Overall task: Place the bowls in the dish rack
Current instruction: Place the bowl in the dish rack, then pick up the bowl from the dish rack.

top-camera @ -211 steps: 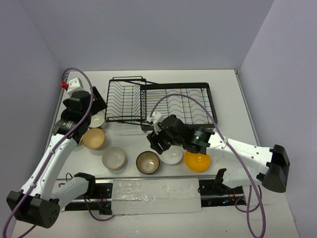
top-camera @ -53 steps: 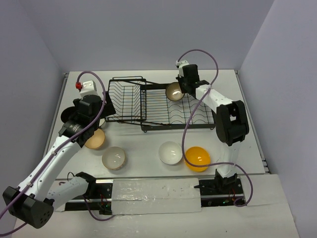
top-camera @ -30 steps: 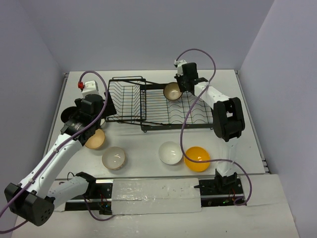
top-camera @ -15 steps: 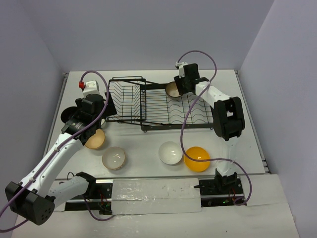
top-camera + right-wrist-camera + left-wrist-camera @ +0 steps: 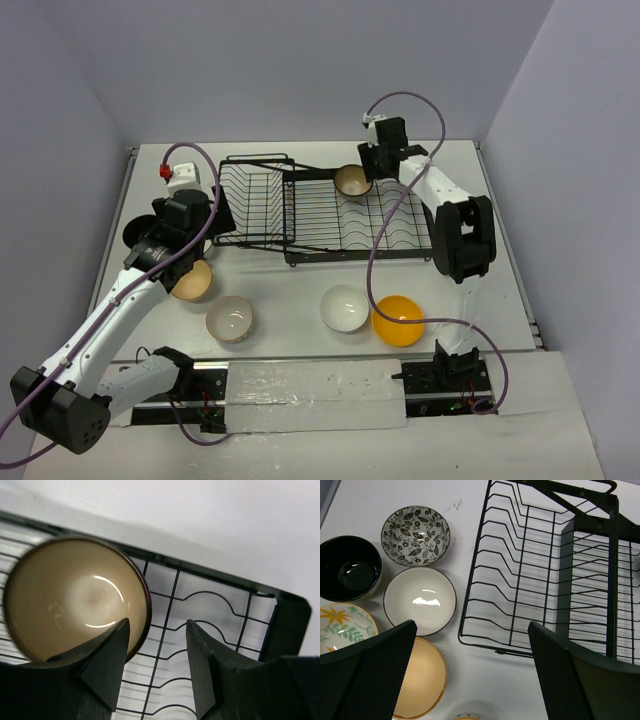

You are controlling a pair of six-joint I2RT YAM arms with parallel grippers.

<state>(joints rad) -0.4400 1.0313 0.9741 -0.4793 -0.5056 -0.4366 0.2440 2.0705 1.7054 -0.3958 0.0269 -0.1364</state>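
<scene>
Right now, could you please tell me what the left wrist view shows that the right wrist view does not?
Only the left wrist view: five bowls on the table, namely the black bowl, leaf-patterned bowl, white bowl, tan bowl and flowered bowl. Only the right wrist view: the brown-rimmed bowl, resting on the dish rack beside the right fingers. Both: the dish rack's black wires.

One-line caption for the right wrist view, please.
Right gripper, open, poised over the rim of a glossy round tan bowl with a dark rim sitting on the black wire dish rack.
</scene>
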